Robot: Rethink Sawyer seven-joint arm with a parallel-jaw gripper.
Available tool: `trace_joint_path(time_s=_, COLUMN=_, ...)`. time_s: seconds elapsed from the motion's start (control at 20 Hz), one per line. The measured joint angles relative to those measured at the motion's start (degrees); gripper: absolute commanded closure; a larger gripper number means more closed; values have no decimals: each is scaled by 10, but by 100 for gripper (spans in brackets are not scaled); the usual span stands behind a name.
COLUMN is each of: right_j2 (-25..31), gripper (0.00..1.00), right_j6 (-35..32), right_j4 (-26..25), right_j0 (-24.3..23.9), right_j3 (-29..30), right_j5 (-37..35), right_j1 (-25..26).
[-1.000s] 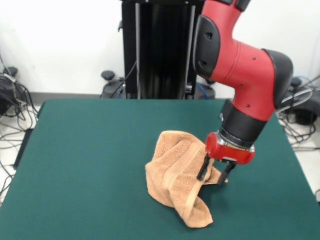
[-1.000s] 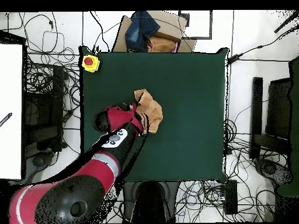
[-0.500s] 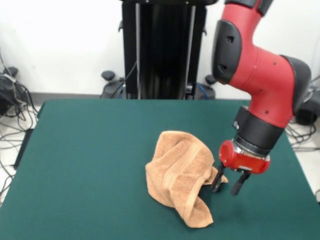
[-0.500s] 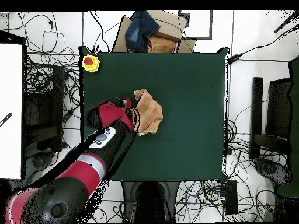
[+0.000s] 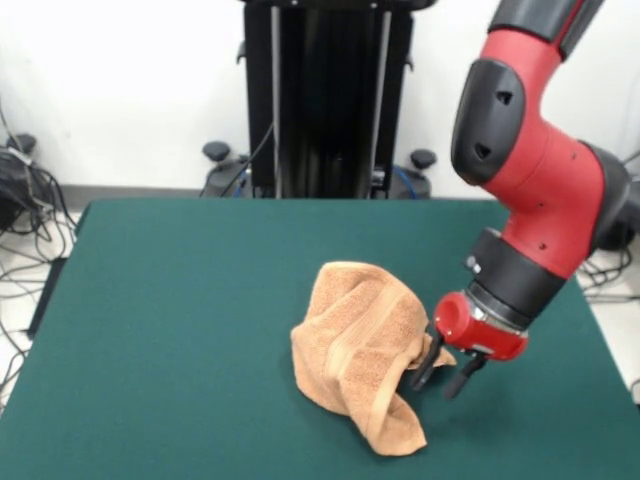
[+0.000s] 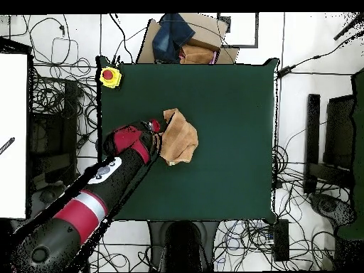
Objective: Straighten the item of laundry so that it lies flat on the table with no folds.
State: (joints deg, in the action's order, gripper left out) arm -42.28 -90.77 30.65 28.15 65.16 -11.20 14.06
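Note:
The item of laundry (image 5: 358, 345) is a peach-orange towel lying crumpled and folded over itself near the middle of the dark green table (image 5: 180, 300). A woven band runs down its front fold. My gripper (image 5: 438, 376) hangs low over the table just right of the towel, tilted, and open with nothing between its fingers. Its left finger (image 5: 422, 368) stands beside the towel's small right corner. In the overhead view the towel (image 6: 180, 136) lies left of the centre of the table (image 6: 227, 106), with my gripper (image 6: 157, 128) at its left edge.
A yellow box with a red button (image 6: 109, 75) sits at one table corner. A cardboard box with blue cloth (image 6: 181, 39) stands beyond the table's far edge. Cables cover the floor around the table. The black pedestal (image 5: 325, 100) rises behind the table.
My gripper has moved slightly down by the towel's fold in the front view and now tilts beside it. The towel's shape has hardly changed.

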Motion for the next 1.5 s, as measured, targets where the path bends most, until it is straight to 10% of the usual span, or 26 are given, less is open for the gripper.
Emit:
trace_joint_path(time_s=0.5, right_j2=-22, gripper=0, right_j6=0, right_j4=3, right_j0=4, right_j3=-1, right_j5=-16, right_j1=18)
trace_joint_path(time_s=1.5, right_j2=-27, gripper=0, right_j6=0, right_j4=-25, right_j0=-3, right_j3=45, right_j5=-34, right_j1=-103)
